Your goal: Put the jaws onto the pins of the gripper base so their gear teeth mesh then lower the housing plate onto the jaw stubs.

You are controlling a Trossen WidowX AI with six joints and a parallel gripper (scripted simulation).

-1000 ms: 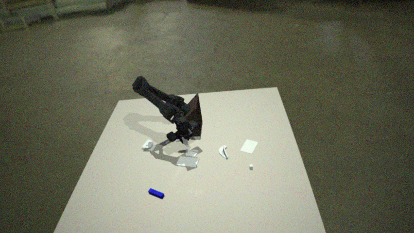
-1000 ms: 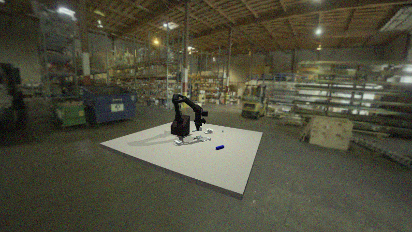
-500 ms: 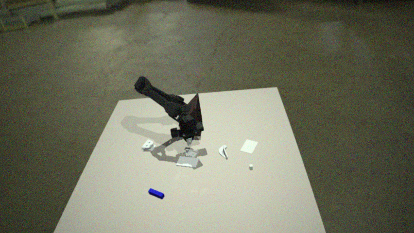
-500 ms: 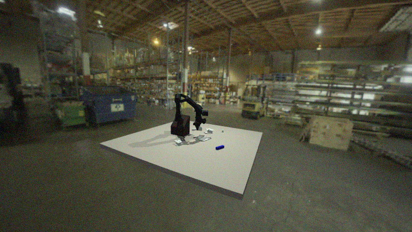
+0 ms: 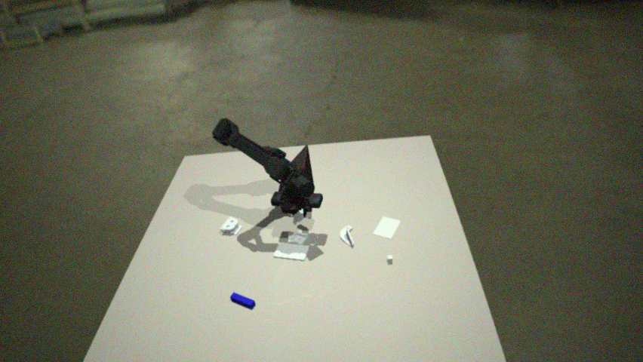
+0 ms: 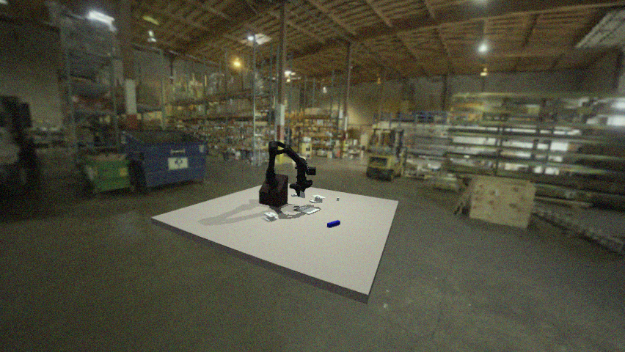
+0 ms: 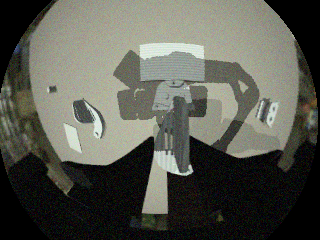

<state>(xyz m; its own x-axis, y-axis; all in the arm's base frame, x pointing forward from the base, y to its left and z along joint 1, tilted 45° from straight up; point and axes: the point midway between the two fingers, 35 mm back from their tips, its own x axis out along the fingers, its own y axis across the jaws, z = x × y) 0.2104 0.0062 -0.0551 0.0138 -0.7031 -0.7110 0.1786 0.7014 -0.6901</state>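
My gripper (image 5: 302, 216) hangs just above the table and is shut on a pale jaw (image 7: 176, 154), which stands upright between the fingers in the wrist view. The white gripper base (image 5: 291, 250) lies flat right below and in front of it, partly in the arm's shadow; it also shows in the wrist view (image 7: 170, 62). The second jaw (image 5: 346, 235), curved and white, lies on the table to the right of the base. A white piece with two dark holes (image 5: 230, 225) lies to the left. A flat white rectangle (image 5: 386, 227) lies further right.
A small white cube (image 5: 389, 259) sits at the right, in front of the flat rectangle. A blue block (image 5: 242, 300) lies near the front left. The arm's dark pedestal (image 5: 304, 164) stands behind the gripper.
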